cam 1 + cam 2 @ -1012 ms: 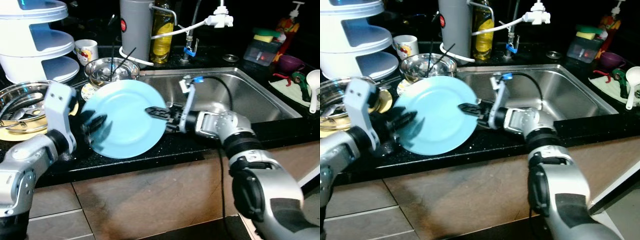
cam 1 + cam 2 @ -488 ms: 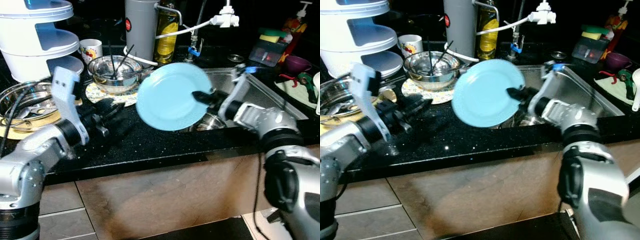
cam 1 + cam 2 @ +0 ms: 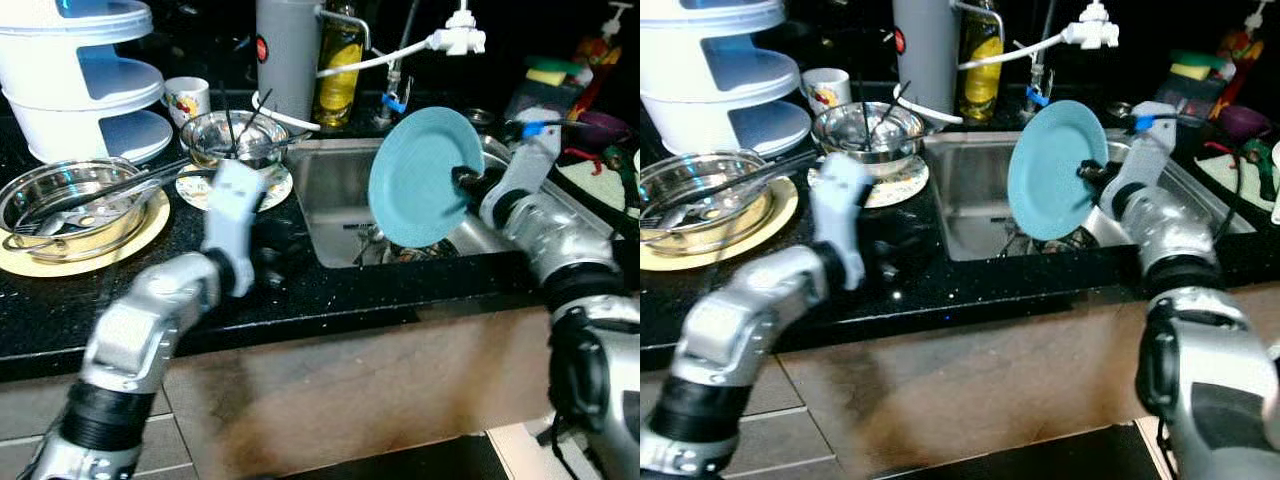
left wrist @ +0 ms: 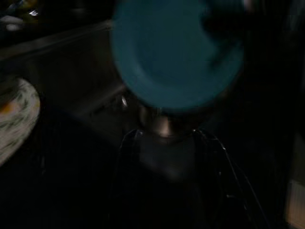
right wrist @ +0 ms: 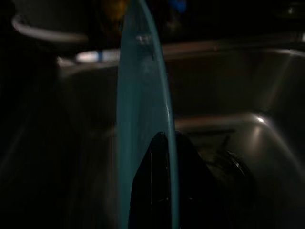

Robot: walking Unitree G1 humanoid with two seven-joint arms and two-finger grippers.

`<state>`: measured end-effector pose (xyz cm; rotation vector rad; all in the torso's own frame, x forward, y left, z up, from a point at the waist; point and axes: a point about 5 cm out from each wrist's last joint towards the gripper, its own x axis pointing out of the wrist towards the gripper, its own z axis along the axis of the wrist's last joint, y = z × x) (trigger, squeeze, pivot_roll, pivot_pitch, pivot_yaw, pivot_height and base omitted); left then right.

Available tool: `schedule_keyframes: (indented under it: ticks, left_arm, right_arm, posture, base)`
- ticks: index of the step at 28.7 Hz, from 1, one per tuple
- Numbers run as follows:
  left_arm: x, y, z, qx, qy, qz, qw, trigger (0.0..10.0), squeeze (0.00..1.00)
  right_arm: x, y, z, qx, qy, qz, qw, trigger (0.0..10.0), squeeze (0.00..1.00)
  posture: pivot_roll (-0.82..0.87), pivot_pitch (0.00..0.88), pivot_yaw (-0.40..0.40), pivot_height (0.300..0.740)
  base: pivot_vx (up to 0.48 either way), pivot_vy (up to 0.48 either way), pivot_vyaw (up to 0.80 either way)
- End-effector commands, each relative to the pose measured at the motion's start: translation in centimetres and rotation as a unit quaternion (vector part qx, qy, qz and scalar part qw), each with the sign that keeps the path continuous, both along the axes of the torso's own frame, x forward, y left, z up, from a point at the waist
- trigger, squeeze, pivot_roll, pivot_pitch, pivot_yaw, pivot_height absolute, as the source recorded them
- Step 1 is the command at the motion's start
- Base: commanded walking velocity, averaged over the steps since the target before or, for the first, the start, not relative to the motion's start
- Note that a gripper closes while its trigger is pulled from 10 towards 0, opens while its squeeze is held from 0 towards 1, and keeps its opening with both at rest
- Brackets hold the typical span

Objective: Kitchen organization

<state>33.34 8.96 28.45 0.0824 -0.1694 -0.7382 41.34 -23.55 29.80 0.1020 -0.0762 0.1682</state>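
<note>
White tiered plastic rack (image 3: 75, 85) at 10 o'clock on the black stone countertop (image 3: 60, 300); below it a steel bowl of utensils on a round yellow plate (image 3: 85, 235). A second steel bowl (image 3: 228, 140) on a patterned saucer sits at 11 o'clock. Left gripper (image 3: 275, 262) hovers over the counter edge just left of the stainless steel sink (image 3: 345, 200); whether its fingers are apart cannot be told. Round light-blue plate (image 3: 425, 175), held on edge above the sink at 1 o'clock. Right gripper (image 3: 462, 180) at the plate's 3 o'clock rim, fingers clamped on that rim, one each side.
</note>
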Motion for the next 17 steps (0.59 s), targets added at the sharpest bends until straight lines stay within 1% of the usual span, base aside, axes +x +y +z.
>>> schedule_keyframes:
  ticks: [1,3,4,5,6,7,8,9,10,11,12,13,15,17]
  left_arm:
    - [0.7,-1.5,-0.2,0.007,-0.004,0.005,1.000,10.0,0.00]
    - [1.2,-2.4,-0.4,0.028,-0.010,0.005,1.000,10.0,0.00]
    - [1.9,-3.0,-0.7,0.054,-0.008,0.015,0.998,10.0,0.00]
    - [1.9,-3.0,-0.7,0.054,-0.008,0.015,0.998,10.0,0.00]
    - [2.7,-3.2,-0.8,0.077,-0.009,0.040,0.996,10.0,0.00]
    - [2.7,-3.2,-0.8,0.077,-0.009,0.040,0.996,10.0,0.00]
    - [3.3,-3.3,-0.8,0.093,-0.012,0.058,0.994,10.0,0.00]
    - [3.3,-3.3,-0.8,0.093,-0.012,0.058,0.994,10.0,0.00]
    - [3.8,-3.3,-0.6,0.099,-0.012,0.065,0.993,10.0,0.00]
    - [4.2,-3.2,-0.1,0.099,-0.016,0.071,0.992,10.0,0.00]
    - [4.2,-3.2,-0.1,0.099,-0.016,0.071,0.992,10.0,0.00]
    - [4.6,-3.2,0.5,0.101,-0.020,0.072,0.992,10.0,0.00]
    - [4.8,-3.1,0.7,0.103,-0.023,0.072,0.992,10.0,0.00]
    - [5.1,-3.1,0.6,0.126,-0.018,0.072,0.989,10.0,0.00]
  right_arm:
    - [0.2,0.8,-1.5,-0.011,0.013,0.004,1.000,0.0,0.00]
    - [0.3,1.4,-2.3,-0.007,0.021,0.009,1.000,0.0,0.00]
    - [0.4,2.1,-3.1,-0.014,0.031,0.021,0.999,0.0,0.00]
    - [0.4,2.1,-3.1,-0.014,0.031,0.021,0.999,0.0,0.00]
    - [0.4,2.8,-3.8,-0.027,0.041,0.033,0.998,2.7,0.00]
    - [0.4,2.8,-3.8,-0.027,0.041,0.033,0.998,2.7,0.00]
    - [0.5,3.3,-4.2,-0.038,0.046,0.040,0.997,2.7,0.00]
    - [0.5,3.3,-4.2,-0.038,0.046,0.040,0.997,2.7,0.00]
    - [0.5,3.7,-4.6,-0.053,0.050,0.046,0.996,10.0,0.00]
    - [0.6,4.2,-4.9,-0.063,0.055,0.049,0.995,10.0,0.00]
    - [0.6,4.2,-4.9,-0.063,0.055,0.049,0.995,10.0,0.00]
    - [0.6,4.6,-5.3,-0.078,0.061,0.052,0.994,10.0,0.00]
    - [0.6,4.7,-5.3,-0.080,0.063,0.053,0.993,10.0,0.00]
    - [0.6,4.9,-5.8,-0.069,0.081,0.061,0.992,10.0,0.00]
  posture:
    - [0.02,0.165,-0.053,0.740]
    - [0.03,0.163,-0.051,0.740]
    - [0.03,0.167,-0.047,0.740]
    - [0.03,0.167,-0.047,0.740]
    - [0.03,0.167,-0.047,0.740]
    - [0.03,0.167,-0.047,0.740]
    - [0.03,0.167,-0.047,0.740]
    - [0.03,0.167,-0.047,0.740]
    - [0.03,0.170,-0.044,0.740]
    - [0.03,0.173,-0.044,0.740]
    - [0.03,0.173,-0.044,0.740]
    - [0.03,0.175,-0.040,0.740]
    - [0.03,0.175,-0.040,0.740]
    - [0.04,0.179,-0.041,0.740]
  base:
    - [0.000,0.000,0.00]
    - [0.000,0.000,0.00]
    - [0.000,0.000,0.00]
    - [0.000,0.000,0.00]
    - [0.000,0.000,0.00]
    - [0.000,0.000,0.00]
    - [0.000,0.000,0.00]
    - [0.000,0.000,0.00]
    - [0.000,0.000,0.00]
    - [0.000,0.000,0.00]
    - [0.000,0.000,0.00]
    - [0.000,0.000,0.00]
    - [0.000,0.000,0.00]
    - [0.000,0.000,0.00]
